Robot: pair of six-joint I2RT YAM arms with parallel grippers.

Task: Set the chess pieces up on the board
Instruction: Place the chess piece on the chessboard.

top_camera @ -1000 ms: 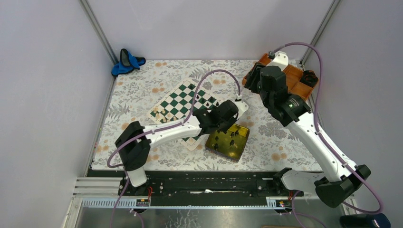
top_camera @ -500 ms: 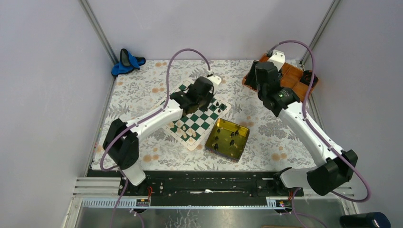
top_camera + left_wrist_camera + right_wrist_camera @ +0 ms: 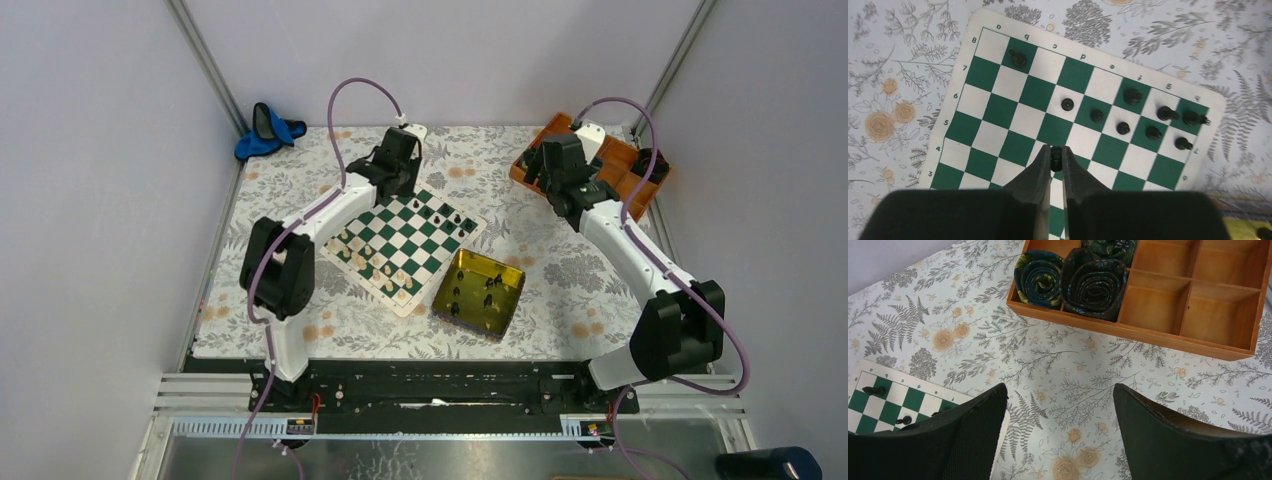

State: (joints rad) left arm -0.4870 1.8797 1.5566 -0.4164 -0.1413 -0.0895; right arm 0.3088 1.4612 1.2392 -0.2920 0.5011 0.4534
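Roughly half done: some chess pieces (image 3: 1122,128) stand on the board (image 3: 1013,115), others lie in the gold tin (image 3: 493,261), the left end effector (image 3: 1056,149) pinches a black piece (image 3: 1056,163) above the board, and the right end effector (image 3: 1058,425) gapes wide, empty.

Left hand (image 3: 1056,150) pinched nearly closed, right hand (image 3: 1059,390) wide open, both far forward.
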